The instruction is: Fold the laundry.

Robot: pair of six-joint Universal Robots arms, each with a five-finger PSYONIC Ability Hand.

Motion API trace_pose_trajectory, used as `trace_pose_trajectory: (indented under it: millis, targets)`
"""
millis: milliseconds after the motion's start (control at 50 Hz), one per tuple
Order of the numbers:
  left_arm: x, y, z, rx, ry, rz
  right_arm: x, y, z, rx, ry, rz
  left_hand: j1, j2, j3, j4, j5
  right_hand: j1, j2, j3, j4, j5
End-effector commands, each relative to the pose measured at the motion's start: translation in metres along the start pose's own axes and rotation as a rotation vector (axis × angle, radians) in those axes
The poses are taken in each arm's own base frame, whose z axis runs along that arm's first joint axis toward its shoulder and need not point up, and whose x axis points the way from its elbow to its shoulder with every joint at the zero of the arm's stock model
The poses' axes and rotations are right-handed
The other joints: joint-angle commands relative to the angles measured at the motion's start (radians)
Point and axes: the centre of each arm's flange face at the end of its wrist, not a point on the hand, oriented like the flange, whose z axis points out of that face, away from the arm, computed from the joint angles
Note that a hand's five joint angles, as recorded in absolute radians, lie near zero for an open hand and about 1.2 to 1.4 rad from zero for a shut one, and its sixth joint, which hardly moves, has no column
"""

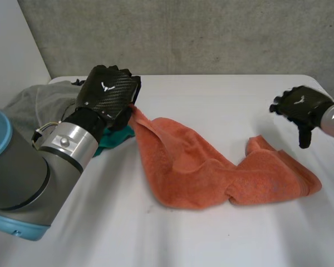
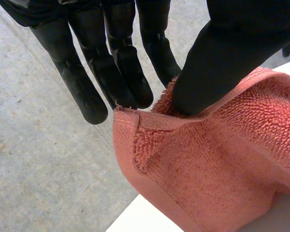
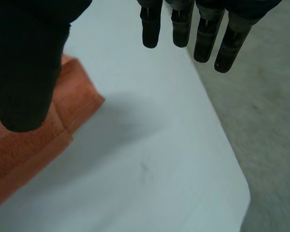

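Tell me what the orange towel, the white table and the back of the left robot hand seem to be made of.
Orange towel: cotton-like terry, matte; looped pile with a flat woven hem along its edge. White table: smooth, low-sheen surface, perhaps laminate or painted board; the look leaves it open. Left robot hand: its back shows a glossy woven check, likely carbon fibre.

bare table (image 1: 211, 100) beyond orange towel (image 1: 200, 172), clothes pile (image 1: 36, 103) at left
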Motion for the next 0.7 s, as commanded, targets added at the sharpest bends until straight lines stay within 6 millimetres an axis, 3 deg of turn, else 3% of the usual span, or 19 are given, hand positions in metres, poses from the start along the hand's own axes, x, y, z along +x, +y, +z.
trace_pose_trajectory:
  millis: [20,120,280,460,700]
  targets:
    - [0.002,0.006,-0.005,-0.023,0.004,-0.001,-0.027,0.011,0.022,0.046,-0.149,-0.017,0.275,0.196,0.202,0.193,0.234,-0.023,-0.045,-0.037,-0.061,-0.066]
    - [-0.004,0.009,-0.003,-0.031,-0.011,0.000,-0.038,0.016,0.019,-0.010,-0.232,0.039,0.275,0.196,0.202,0.193,0.234,0.148,0.126,0.134,0.110,0.105]
    - [-0.013,0.014,-0.001,-0.043,-0.034,0.002,-0.021,0.018,0.012,-0.071,-0.162,0.267,0.275,0.196,0.202,0.193,0.234,0.360,0.338,0.346,0.322,0.317]
    - [-0.013,0.015,-0.001,-0.046,-0.037,0.001,-0.020,0.032,0.009,-0.122,-0.177,0.335,0.275,0.196,0.202,0.193,0.234,0.357,0.335,0.343,0.319,0.314]
    - [-0.013,0.016,0.000,-0.050,-0.035,0.002,-0.038,0.050,0.015,-0.178,-0.259,0.385,0.275,0.196,0.202,0.193,0.234,0.280,0.259,0.267,0.243,0.238]
